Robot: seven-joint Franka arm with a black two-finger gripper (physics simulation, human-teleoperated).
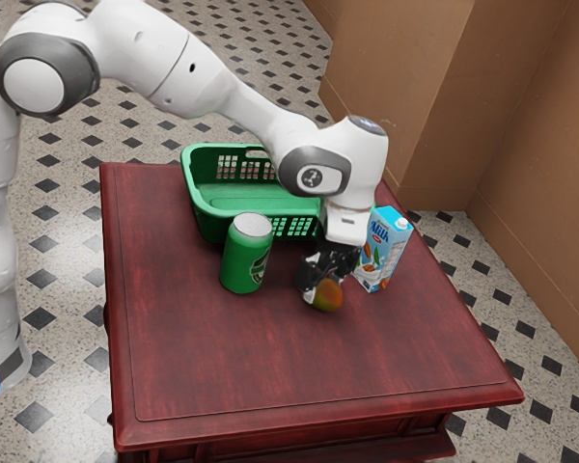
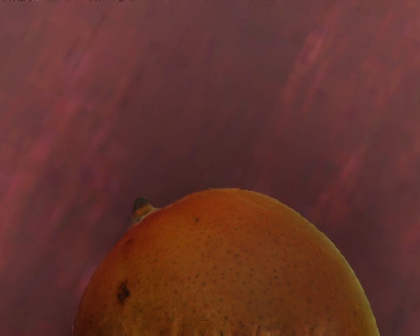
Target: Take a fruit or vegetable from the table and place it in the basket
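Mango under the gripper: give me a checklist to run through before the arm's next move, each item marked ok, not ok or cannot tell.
1. Gripper at the orange-red, round mango: ok.
2. Mango held securely: cannot tell; the grip itself is not clear.
3. Mango raised off the dark red wooden table: cannot tell.
4. Green plastic basket upright with its top open: ok.
5. Tall green can upright: ok, though it stands close to the basket, so probably worth steering around.
6. Blue and white milk carton upright: ok, but it is near the gripper, so sideways motion might knock it.
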